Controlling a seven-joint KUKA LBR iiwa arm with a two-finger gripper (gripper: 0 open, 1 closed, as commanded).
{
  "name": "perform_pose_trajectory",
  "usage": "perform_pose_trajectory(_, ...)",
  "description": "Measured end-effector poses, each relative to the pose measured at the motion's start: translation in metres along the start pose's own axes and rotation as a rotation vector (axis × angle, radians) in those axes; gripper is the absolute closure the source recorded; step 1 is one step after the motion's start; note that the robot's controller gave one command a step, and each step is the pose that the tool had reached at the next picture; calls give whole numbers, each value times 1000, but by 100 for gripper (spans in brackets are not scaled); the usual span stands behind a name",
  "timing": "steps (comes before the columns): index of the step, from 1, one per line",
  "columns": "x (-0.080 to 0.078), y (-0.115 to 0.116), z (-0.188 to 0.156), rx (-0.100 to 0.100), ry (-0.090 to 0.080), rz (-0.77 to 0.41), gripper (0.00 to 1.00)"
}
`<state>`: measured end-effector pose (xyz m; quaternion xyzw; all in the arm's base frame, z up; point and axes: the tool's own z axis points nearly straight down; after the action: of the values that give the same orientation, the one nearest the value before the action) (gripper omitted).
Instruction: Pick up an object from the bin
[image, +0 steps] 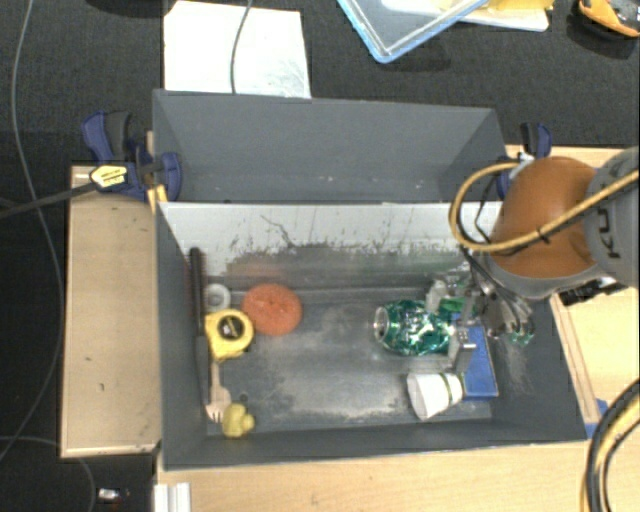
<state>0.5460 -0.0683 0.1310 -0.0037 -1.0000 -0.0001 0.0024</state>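
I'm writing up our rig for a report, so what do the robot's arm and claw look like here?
The arm is grey. A rounded, glossy orange cover sits over its wrist, with yellowish cables looping around the cover. Below that, the claw is a small cluster of silvery metal parts.

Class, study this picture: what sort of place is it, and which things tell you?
Probably a robotics lab's grasping test: a robot's claw hangs in a grey metal bin of unrelated odds and ends, among them a crushed green can and a yellow tape measure.
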Motion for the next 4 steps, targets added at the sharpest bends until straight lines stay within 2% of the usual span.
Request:
perform_pose_trajectory(1, -2, 0, -4, 1, -7, -2, 0)
perform_pose_trajectory(2, -14, -1, 47, 0, -10, 71, 0)
perform_pose_trajectory(3, -24, -20, 46, -1, -18, 123, 100)
perform_pose_trajectory(4, -24, -20, 46, -1, -18, 122, 100)
